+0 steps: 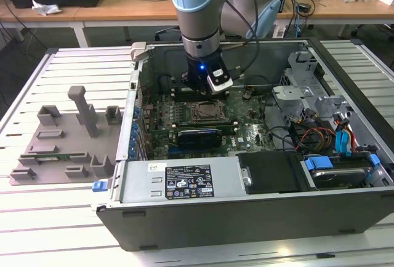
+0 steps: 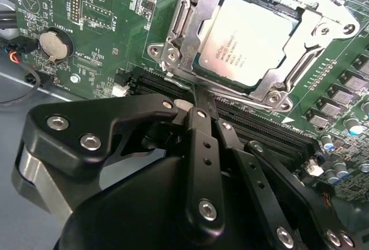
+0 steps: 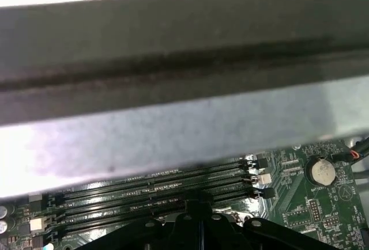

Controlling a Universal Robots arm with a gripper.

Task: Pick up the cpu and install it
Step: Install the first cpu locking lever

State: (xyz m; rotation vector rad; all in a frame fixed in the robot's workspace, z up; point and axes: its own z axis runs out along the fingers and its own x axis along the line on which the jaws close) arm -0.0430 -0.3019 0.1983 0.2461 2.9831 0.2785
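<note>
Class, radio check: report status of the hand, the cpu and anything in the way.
Hand closed, empty, beside socket frame. Cpu seated in frame. Memory slots beneath hand.

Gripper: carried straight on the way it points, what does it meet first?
Probably the memory slots beside the socket frame. In the second wrist view the gripper tips sit over them, just short of the cpu seated in the frame. Depth is unclear.
</note>
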